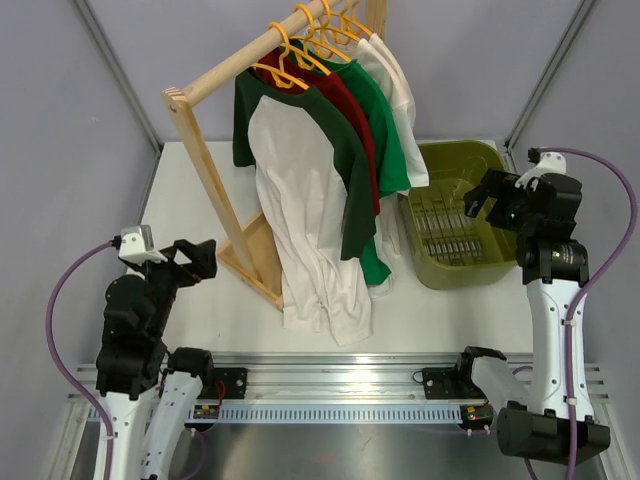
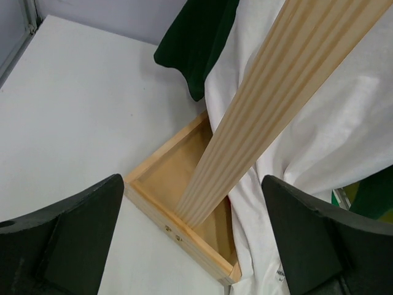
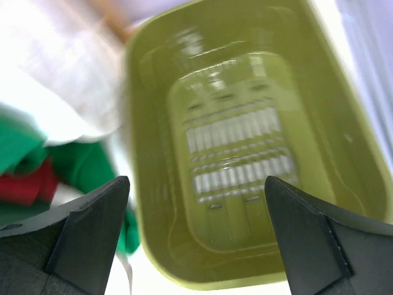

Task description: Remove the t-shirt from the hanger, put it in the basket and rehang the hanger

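L gripper (image 1: 192,258) is hovering wide open, nothing in it, facing the rack (image 1: 200,150), whose post is standing btw. it and the t-shirt (image 1: 300,170). The t-shirt is hanging on its hanger (image 1: 278,73), frontmost on the rail, its hem reaching the white table (image 1: 180,200). A red tee (image 1: 358,120), green tee (image 1: 390,140) and white tee (image 1: 400,70) are crowding behind. A hem print (image 2: 279,275) is too small to read. R gripper (image 1: 490,200), wide open and empty, is hanging over the olive basket (image 1: 455,155). Grey walls (image 1: 60,120) are closing the cell.

T-shirt (image 1: 300,190) hangs on its hanger (image 1: 280,78) at the rack's (image 1: 205,170) near end, other shirts (image 1: 385,130) further back on the rack, tub (image 1: 455,148) just right of the rack.
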